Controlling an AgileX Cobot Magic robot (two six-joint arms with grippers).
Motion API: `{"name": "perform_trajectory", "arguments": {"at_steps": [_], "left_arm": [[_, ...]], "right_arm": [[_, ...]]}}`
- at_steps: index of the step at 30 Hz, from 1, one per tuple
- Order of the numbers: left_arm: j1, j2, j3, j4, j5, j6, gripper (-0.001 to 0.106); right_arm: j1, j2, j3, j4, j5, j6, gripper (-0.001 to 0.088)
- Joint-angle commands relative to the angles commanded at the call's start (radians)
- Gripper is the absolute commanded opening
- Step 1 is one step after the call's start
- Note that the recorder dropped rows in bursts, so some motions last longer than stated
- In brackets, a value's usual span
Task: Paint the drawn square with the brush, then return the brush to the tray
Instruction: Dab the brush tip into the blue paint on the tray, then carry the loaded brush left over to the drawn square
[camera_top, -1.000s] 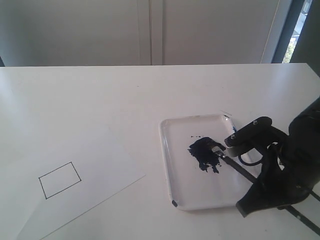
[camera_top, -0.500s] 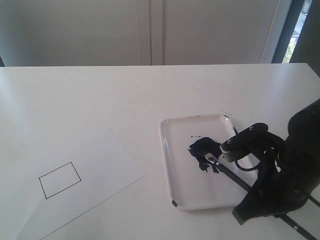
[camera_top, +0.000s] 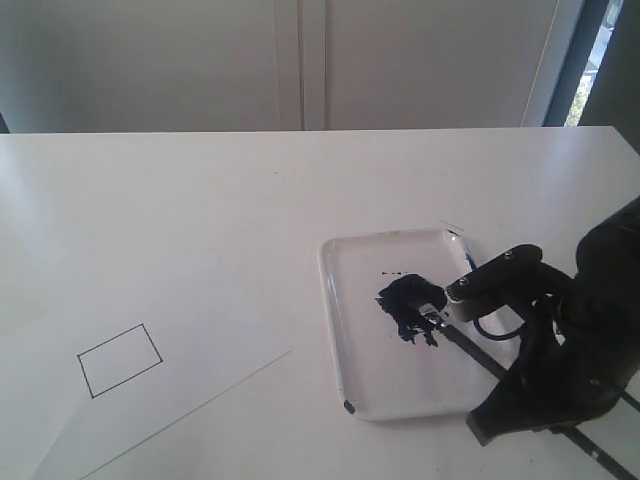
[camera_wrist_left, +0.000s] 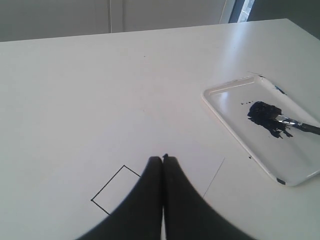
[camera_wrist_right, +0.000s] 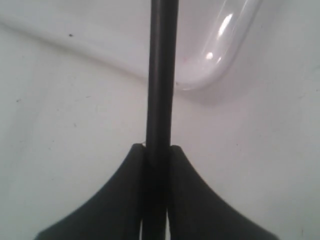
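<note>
The brush (camera_top: 462, 343) lies slanted over the white tray (camera_top: 331, 330), its silver ferrule and tip resting in the dark paint blot (camera_top: 403, 300). My right gripper (camera_top: 515, 385) is shut on the brush's black handle (camera_wrist_right: 161, 75), just outside the tray's near right corner (camera_wrist_right: 225, 45). The drawn square (camera_top: 120, 360) sits on the paper sheet (camera_top: 200, 310) at the left, blank inside. My left gripper (camera_wrist_left: 163, 159) is shut and holds nothing. It is held level, well above table height. From there the tray (camera_wrist_left: 235, 130) and the brush (camera_wrist_left: 295, 122) show.
The white table runs back to a pale wall and cabinet doors (camera_top: 300, 60). The paper lies skewed, one corner pointing toward the tray. The right arm's black bulk (camera_top: 600, 330) fills the table's near right corner.
The brush tip slid toward the tray's front across the paint blot, then drew back a little. The right gripper moved with it. Paper and square are unchanged.
</note>
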Motion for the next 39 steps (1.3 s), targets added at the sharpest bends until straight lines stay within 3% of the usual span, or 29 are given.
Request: {"name": "perform_trajectory", "arguments": {"at_steps": [11, 16, 23, 26, 30, 33, 35, 39], "left_arm": [[0.000, 0.000, 0.000, 0.000, 0.002, 0.000, 0.000], [0.000, 0.000, 0.000, 0.043, 0.000, 0.004, 0.000], [0.000, 0.068, 0.000, 0.059, 0.003, 0.073, 0.000], [0.000, 0.127, 0.000, 0.059, 0.017, 0.113, 0.009], [0.000, 0.210, 0.000, 0.061, 0.017, 0.164, 0.034], [0.000, 0.268, 0.000, 0.077, 0.021, 0.186, 0.050], [0.000, 0.303, 0.000, 0.110, 0.032, 0.197, 0.055], [0.000, 0.380, 0.000, 0.148, 0.047, 0.234, 0.055]], "right_arm": [[0.000, -0.220, 0.000, 0.035, 0.018, -0.042, 0.0000], [0.000, -0.318, -0.004, 0.247, 0.017, -0.237, 0.0000], [0.000, -0.314, -0.059, 0.633, 0.093, -0.590, 0.0000], [0.000, -0.294, -0.095, 0.685, 0.107, -0.635, 0.0000], [0.012, -0.238, -0.135, 0.687, 0.116, -0.645, 0.0000], [0.060, -0.176, -0.167, 0.687, 0.132, -0.669, 0.0000], [0.102, -0.129, -0.190, 0.680, 0.128, -0.678, 0.0000], [0.161, -0.045, -0.235, 0.677, 0.109, -0.718, 0.0000]]}}
